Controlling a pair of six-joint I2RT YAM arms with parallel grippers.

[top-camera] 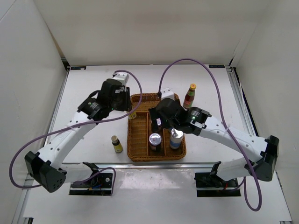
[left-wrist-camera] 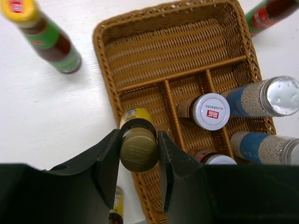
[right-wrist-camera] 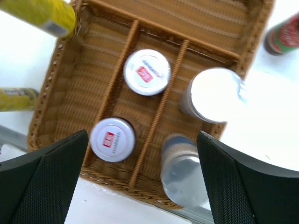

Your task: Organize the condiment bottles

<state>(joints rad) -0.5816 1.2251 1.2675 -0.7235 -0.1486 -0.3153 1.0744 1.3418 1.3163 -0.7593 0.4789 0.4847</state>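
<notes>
My left gripper (left-wrist-camera: 138,135) is shut on the yellow cap of a small brown bottle (left-wrist-camera: 138,151), held upright at the left rim of the wicker tray (left-wrist-camera: 177,46). In the top view this gripper (top-camera: 131,110) is at the tray's (top-camera: 139,135) left edge. My right gripper (right-wrist-camera: 142,158) is open and empty above the tray's near compartments, also in the top view (top-camera: 163,121). Two white-lidded jars (right-wrist-camera: 146,72) (right-wrist-camera: 112,139) stand in the middle slot. Two silver-lidded jars (right-wrist-camera: 212,95) (right-wrist-camera: 183,175) stand in the right slot. A second small brown bottle (top-camera: 116,143) stands on the table left of the tray.
One red sauce bottle (top-camera: 189,95) stands just beyond the tray's far right corner. Another red sauce bottle (left-wrist-camera: 46,39) stands off the tray's far left corner, hidden under my left arm in the top view. The tray's wide far compartment (left-wrist-camera: 187,56) holds nothing.
</notes>
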